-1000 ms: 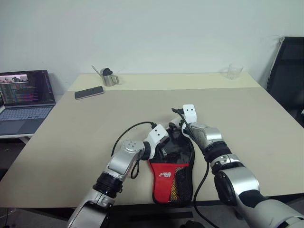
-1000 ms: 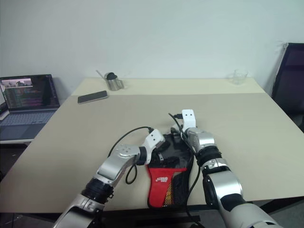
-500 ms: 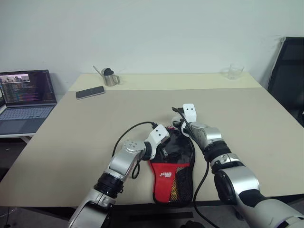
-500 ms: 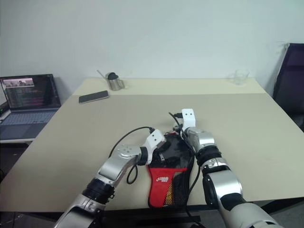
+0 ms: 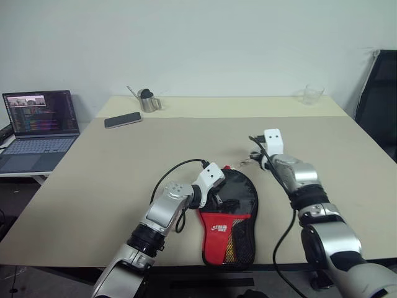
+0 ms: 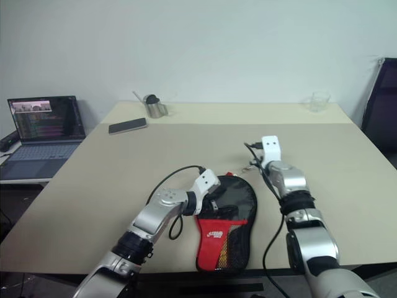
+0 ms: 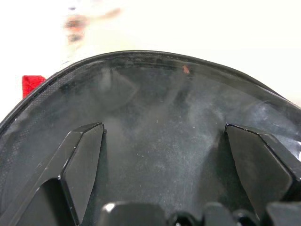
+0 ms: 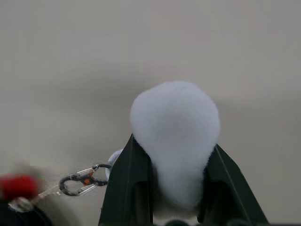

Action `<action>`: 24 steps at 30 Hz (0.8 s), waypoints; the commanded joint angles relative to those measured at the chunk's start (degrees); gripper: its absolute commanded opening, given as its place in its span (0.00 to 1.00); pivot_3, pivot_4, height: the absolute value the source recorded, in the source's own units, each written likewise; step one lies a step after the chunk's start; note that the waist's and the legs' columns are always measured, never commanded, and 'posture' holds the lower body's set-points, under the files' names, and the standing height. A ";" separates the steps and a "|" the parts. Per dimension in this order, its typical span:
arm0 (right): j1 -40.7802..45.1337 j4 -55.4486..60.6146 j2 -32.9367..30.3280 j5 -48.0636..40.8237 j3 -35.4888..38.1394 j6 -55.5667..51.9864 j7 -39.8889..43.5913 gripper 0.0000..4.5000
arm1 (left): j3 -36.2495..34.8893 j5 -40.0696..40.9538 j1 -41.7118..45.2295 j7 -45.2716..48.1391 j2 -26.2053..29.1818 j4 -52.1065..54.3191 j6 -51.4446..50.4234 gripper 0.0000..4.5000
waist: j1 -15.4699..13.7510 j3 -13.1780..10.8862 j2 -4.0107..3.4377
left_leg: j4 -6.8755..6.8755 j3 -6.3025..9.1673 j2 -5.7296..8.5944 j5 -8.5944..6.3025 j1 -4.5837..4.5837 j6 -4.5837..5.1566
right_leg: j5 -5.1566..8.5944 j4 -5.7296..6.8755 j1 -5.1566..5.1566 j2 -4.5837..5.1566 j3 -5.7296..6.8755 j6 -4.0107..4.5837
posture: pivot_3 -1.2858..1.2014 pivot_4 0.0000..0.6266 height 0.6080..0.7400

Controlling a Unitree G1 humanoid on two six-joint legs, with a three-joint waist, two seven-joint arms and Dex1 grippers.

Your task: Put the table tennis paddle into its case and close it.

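The black case (image 5: pixel 234 202) with its red panel (image 5: pixel 224 228) lies flat near the table's front edge. My left gripper (image 7: pixel 164 129) rests open on the case's round black end, one finger (image 7: pixel 80 155) to each side. My right gripper (image 8: pixel 175 141) is shut on the small white ball charm (image 8: pixel 175 122), held over the bare table to the right of the case's top. A metal clasp (image 8: pixel 77 181) runs from the charm back toward the case. The table tennis paddle is hidden.
A laptop (image 5: pixel 37 127) stands on a side table at the left. A phone (image 5: pixel 123 120) and a metal cup (image 5: pixel 147 101) lie at the table's back left, a glass (image 5: pixel 312 94) at the back right. A black chair (image 5: pixel 378 99) stands right of the table.
My right gripper has shut on the white ball charm and moved right, away from the case's top. The left gripper has stayed on the case.
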State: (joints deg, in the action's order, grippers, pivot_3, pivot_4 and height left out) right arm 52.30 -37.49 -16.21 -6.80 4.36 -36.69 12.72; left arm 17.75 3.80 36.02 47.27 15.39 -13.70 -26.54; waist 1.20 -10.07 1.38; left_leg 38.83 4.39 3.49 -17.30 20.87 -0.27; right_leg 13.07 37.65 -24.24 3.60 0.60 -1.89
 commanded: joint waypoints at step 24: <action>-44.95 61.00 -38.84 -11.72 1.02 -9.32 36.26 0.15 | 4.80 -4.43 5.60 0.97 -2.42 -14.07 3.52 1.00 | -2.51 0.21 -0.35 | 0.03 0.25 -0.01 -0.14 -0.09 0.25 | 0.05 -0.78 0.62 -0.09 0.34 -0.45 | 0.52 0.24 1.00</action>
State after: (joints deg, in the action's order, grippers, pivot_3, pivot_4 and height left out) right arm 8.70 21.00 -52.97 -18.00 2.75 -47.80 46.92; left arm 20.47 2.34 42.28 48.48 12.60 -24.74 -21.74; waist -1.31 -9.86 1.03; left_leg 38.86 4.64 3.48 -17.44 20.78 -0.02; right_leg 13.13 36.87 -23.61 3.51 0.94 -2.35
